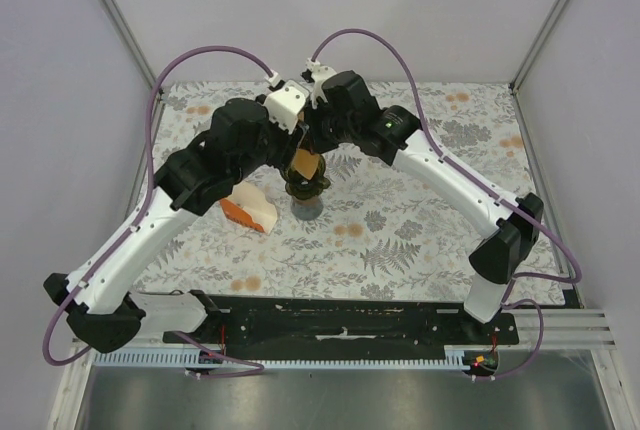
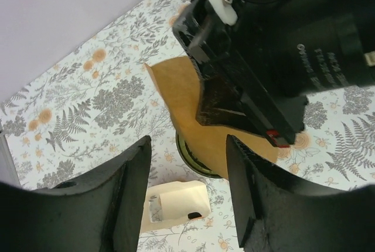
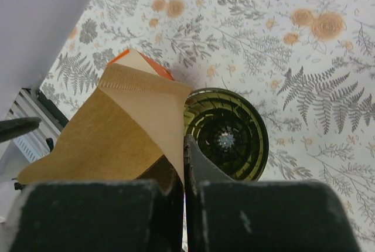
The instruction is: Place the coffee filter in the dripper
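Got the right tool [image 3: 184,173] clamped shut on the coffee filter [image 3: 117,132] — pinching it along one straight edge, with the rest of the tan paper fanning out to the left of the fingers in the right wrist view. Dripper [image 3: 227,135] just past those fingertips and a touch to their right, upright on a clear glass vessel, viewed straight down into its ribbed inside. Filter not seated in it yet. Looks like the paper's seamed edge crosses the dripper's rim on the near-left side, but can't tell whether touching or just hanging over it.

Left tool [image 2: 187,187] about half open, gripping nothing, facing the right tool from the opposite side with the filter hanging just beyond its fingers.

Hard bits:
- From the top camera, only a small brown scrap of filter peeking out between the two wrists, right over the dripper. Both sets of fingertips buried under the black housings there.
- From the left wrist, just a sliver of dripper rim showing under the paper, the rest blocked by the filter and the right tool's body.
- Orange-and-white carton [image 3: 136,63] mostly tucked behind the filter in the right wrist view — only a corner poking out above the paper.
- Couldn't make out the dripper's handle anywhere.
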